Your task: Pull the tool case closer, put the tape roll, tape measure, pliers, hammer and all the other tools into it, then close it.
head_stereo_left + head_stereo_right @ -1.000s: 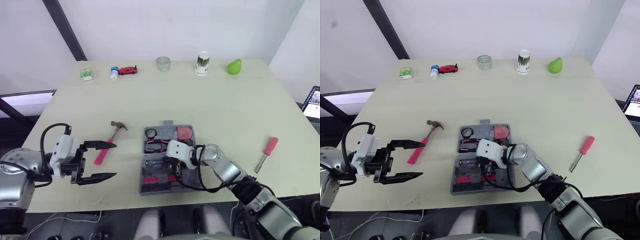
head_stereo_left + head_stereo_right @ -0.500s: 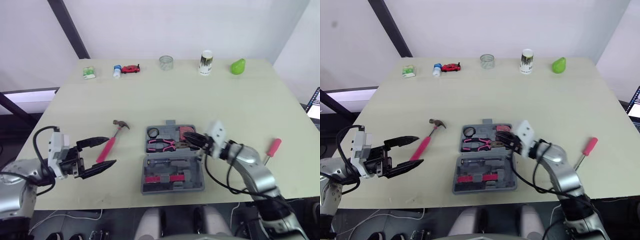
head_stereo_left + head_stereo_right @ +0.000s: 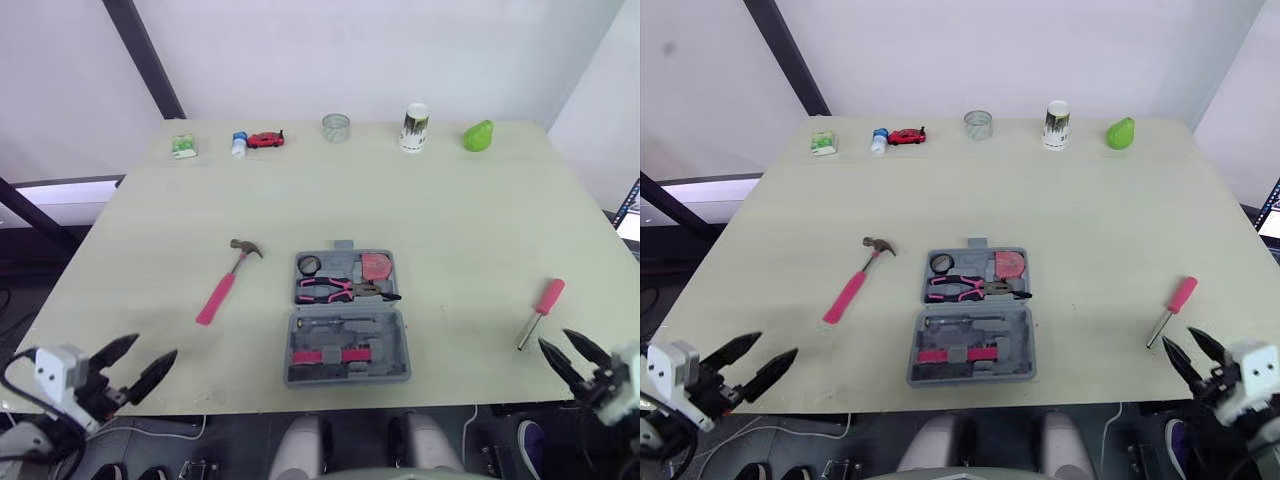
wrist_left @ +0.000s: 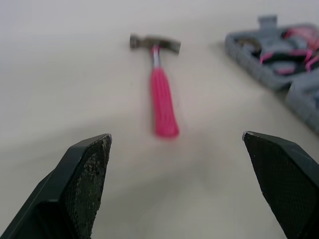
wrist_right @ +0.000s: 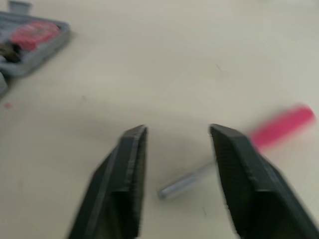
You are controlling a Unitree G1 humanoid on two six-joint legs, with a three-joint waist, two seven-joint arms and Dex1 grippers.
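The grey tool case (image 3: 346,349) lies open mid-table. Its far half holds a black tape roll (image 3: 308,265), a red tape measure (image 3: 376,266) and pink-handled pliers (image 3: 340,290). Left of the case, a pink-handled hammer (image 3: 228,281) lies on the table, also seen ahead of the fingers in the left wrist view (image 4: 160,94). A pink-handled screwdriver (image 3: 541,310) lies to the right of the case. My left gripper (image 3: 135,362) is open and empty at the near left edge. My right gripper (image 3: 570,353) is open and empty just short of the screwdriver (image 5: 279,127).
Along the table's far edge stand a green box (image 3: 183,146), a small bottle (image 3: 239,144), a red toy car (image 3: 263,139), a clear tape ring (image 3: 336,127), a white cup (image 3: 414,127) and a green pear (image 3: 478,135). A laptop (image 3: 630,205) sits off the table's right side.
My right gripper has left the case, drawn back to the near right edge by the screwdriver, and opened. My left arm has pulled back toward the near left corner. The camera has shifted.
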